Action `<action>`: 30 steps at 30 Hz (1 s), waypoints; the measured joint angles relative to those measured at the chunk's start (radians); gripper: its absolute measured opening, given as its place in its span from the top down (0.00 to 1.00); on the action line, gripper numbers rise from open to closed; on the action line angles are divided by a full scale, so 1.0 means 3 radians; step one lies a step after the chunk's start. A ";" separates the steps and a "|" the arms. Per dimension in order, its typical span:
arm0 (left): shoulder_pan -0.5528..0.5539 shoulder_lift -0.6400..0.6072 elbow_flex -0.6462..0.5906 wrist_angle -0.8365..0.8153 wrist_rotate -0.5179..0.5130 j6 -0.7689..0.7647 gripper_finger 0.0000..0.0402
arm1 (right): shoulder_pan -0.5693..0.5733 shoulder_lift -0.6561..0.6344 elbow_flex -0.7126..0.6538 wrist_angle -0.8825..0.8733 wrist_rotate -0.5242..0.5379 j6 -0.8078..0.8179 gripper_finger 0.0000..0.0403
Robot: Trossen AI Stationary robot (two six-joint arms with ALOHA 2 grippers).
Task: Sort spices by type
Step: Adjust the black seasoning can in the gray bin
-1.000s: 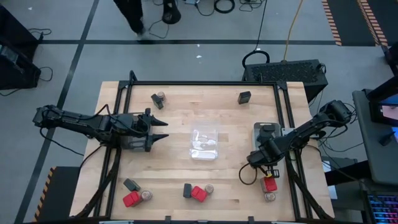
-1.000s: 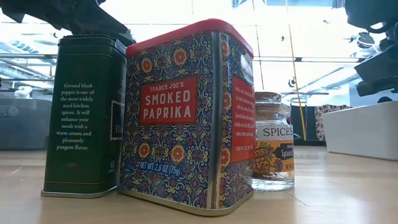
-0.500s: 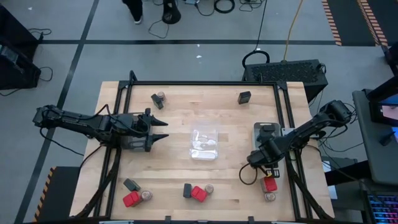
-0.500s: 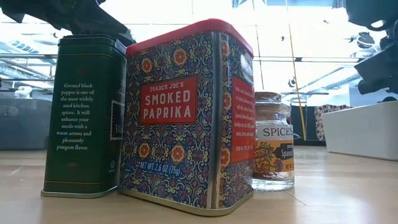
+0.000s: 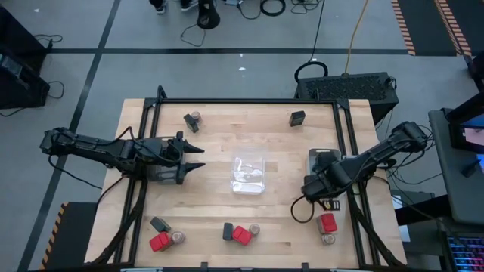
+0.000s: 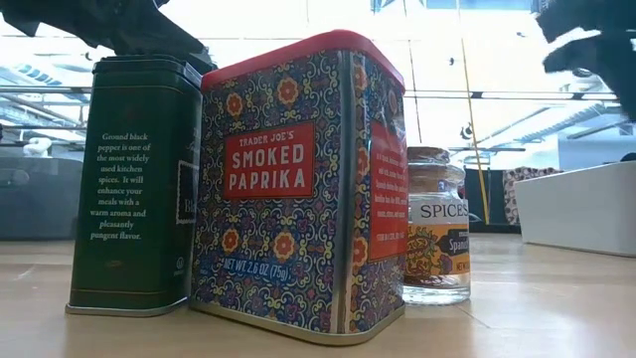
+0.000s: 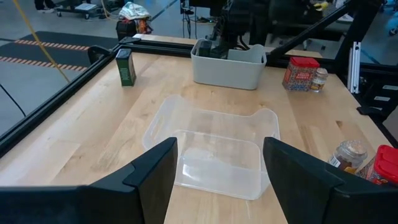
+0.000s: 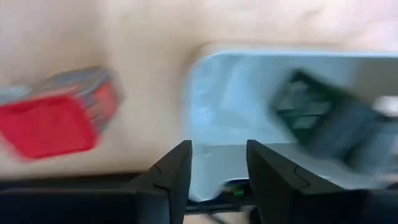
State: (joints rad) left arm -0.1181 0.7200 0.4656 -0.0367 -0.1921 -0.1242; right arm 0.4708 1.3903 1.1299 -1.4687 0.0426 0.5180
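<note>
Spices stand in small groups on the wooden table. One red box [image 5: 327, 223] stands upright beside a jar [image 5: 329, 239] near the front right. My right gripper [image 8: 217, 168] hangs open above the table between that red box [image 8: 53, 124] and the grey tray [image 8: 249, 106], pointing down, with nothing between its fingers. A black box [image 8: 323, 124] lies in the grey tray. My left gripper [image 7: 221, 168] waits open at the table's left, facing the clear tray [image 7: 211, 149].
Other spice groups stand at the front left [image 5: 160, 240], front middle [image 5: 241, 235] and far left [image 5: 192, 119]. A lone black box [image 5: 297, 117] stands at the far right. The clear tray [image 5: 248, 175] lies mid-table. The table frame's black rails run along the sides.
My right gripper has risen and drawn back from the red box toward the grey tray. The red box stays standing on the table next to the jar.
</note>
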 joint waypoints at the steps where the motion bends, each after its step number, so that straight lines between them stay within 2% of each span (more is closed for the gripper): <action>1: -0.0001 0.0000 0.0000 -0.0005 0.0000 0.0000 0.40 | -0.0003 -0.0002 0.0033 -0.0047 0.0162 0.0039 0.69; 4: -0.0001 0.0000 0.0000 -0.0012 0.0000 0.0000 0.40 | -0.0055 -0.0047 -0.0005 -0.0073 0.0359 0.0065 0.75; 11: -0.0001 -0.0001 0.0000 -0.0011 0.0000 0.0000 0.40 | -0.0295 -0.0184 -0.0436 0.0109 0.0128 -0.0106 0.98; 22: 0.0000 -0.0001 0.0000 -0.0011 0.0000 0.0001 0.40 | -0.0799 -0.0533 -0.0978 0.0622 0.0132 -0.0273 1.00; 30: -0.0001 -0.0001 0.0000 -0.0010 0.0000 0.0001 0.40 | -0.1020 -0.0573 -0.1121 0.0607 0.0152 -0.0236 1.00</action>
State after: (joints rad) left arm -0.1184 0.7197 0.4656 -0.0397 -0.1921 -0.1238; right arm 0.1647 1.2182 0.7935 -1.2867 0.0881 0.4473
